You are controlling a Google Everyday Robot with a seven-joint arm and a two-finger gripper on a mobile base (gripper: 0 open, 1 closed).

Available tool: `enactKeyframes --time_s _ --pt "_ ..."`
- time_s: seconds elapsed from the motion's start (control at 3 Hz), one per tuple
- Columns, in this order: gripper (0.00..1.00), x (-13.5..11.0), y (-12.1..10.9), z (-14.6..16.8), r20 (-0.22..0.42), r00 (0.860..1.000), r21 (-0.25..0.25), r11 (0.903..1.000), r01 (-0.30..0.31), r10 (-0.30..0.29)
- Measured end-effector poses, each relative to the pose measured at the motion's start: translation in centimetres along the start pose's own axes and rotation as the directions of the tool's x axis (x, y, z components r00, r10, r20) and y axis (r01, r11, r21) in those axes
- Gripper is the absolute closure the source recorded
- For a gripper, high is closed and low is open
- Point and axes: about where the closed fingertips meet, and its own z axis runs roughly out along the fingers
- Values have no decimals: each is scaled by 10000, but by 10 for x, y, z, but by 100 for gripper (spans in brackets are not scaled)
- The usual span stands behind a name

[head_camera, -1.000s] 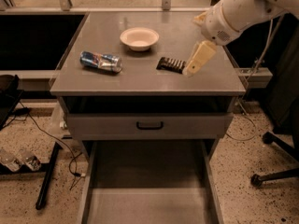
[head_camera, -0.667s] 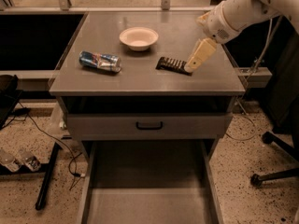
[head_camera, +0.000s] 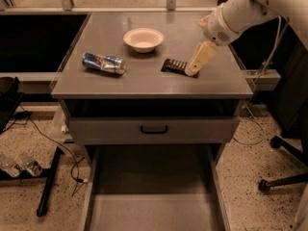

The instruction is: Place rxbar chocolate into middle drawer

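The rxbar chocolate lies flat on the grey cabinet top, right of centre, a dark wrapper with white lettering. My gripper comes down from the upper right on the white arm, and its cream tip sits over the bar's right end, hiding that end. The middle drawer is pulled out below the cabinet, with its plain grey floor showing and nothing in it.
A crushed blue-silver can lies on the left of the cabinet top. A white bowl stands at the back centre. A shut drawer front with a black handle sits above the open drawer. Chair legs stand at the right and cables lie on the floor at the left.
My gripper has shifted slightly left and down, closer over the bar's right end. The bar, can and bowl have not moved.
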Motion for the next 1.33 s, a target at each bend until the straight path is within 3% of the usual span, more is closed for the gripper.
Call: enactKeyframes --time_s 0.67,1.33 --pt "0 3 -12 42 690 9922 -297 9944 -1018 1036" --pt "0 14 -16 67 965 9782 -896 9804 -1753 1837"
